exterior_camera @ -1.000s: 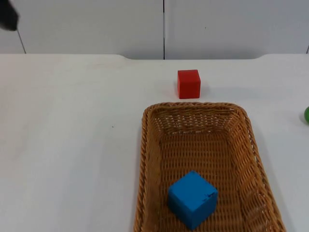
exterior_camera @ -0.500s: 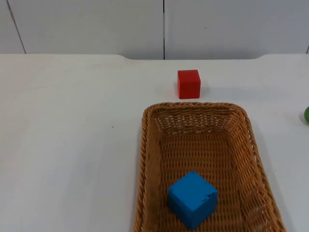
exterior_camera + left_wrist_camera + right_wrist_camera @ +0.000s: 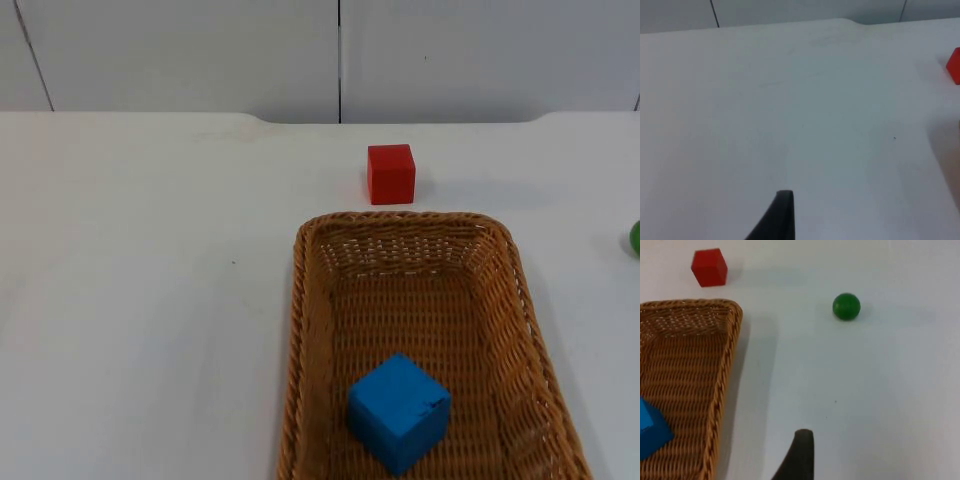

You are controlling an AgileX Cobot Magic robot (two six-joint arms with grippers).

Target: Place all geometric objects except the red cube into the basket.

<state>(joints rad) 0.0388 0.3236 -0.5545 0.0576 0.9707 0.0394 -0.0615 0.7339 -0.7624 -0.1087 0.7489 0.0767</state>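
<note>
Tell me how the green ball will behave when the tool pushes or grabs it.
The green ball looks round and smooth, so a nudge would probably send it rolling across the bare table. It sits alone beside the basket, with nothing to stop it. Its curved sides may slip between closing fingers unless gripped across the middle.

Just a plain white desk (image 3: 150,300) with a tiny dark speck (image 3: 234,263) on it, backed by a grey partition wall (image 3: 200,50) with a couple of thin dark seams.
</note>
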